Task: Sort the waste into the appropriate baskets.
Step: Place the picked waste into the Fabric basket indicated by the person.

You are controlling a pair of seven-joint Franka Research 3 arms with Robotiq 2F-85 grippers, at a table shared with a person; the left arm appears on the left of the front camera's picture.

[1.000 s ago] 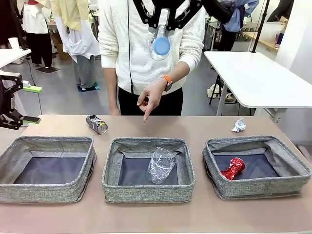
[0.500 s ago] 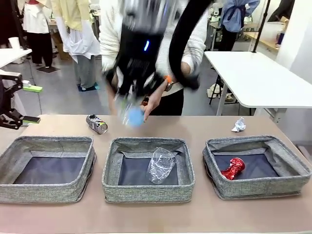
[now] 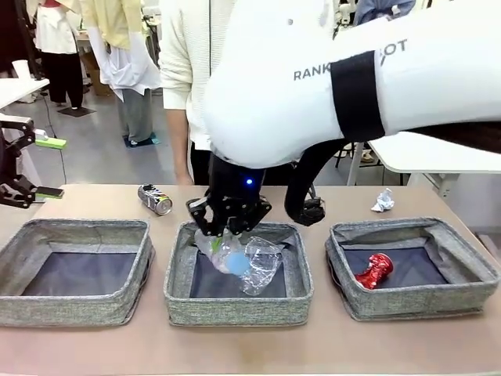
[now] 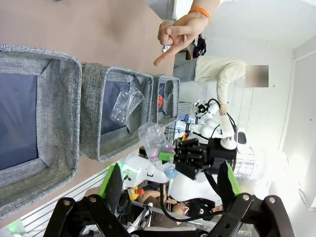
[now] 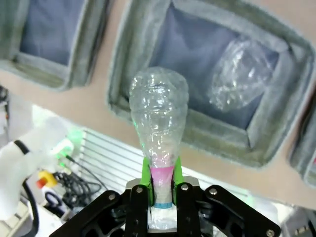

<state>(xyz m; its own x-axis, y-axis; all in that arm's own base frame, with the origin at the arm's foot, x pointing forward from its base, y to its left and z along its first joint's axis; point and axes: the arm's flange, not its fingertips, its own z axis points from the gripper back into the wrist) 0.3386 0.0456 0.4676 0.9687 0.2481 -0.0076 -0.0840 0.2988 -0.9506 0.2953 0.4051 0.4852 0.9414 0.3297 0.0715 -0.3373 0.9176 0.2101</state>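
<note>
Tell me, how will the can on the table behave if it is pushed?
The can lies on its side, so a push would probably roll it. It looks small and made of metal, so it is likely light and rather slippery to grip.

Right pincer (image 5: 160, 174) clamps the bottle (image 5: 159, 108) over a basket (image 5: 217, 138)

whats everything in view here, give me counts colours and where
table: 1, brown
baskets: 3, grey, in a row: left basket, middle basket, right basket
cup: 1, clear, in middle basket
red can: 1, crushed, in right basket
dark can: 1, silver-topped, behind left basket
paper ball: 1, white, behind right basket
bottle: 1, clear, blue cap, over middle basket
person's hand: 1, pointing, orange wristband
left gripper: fingers open, left table edge
right gripper: fingers shut on bottle
</note>
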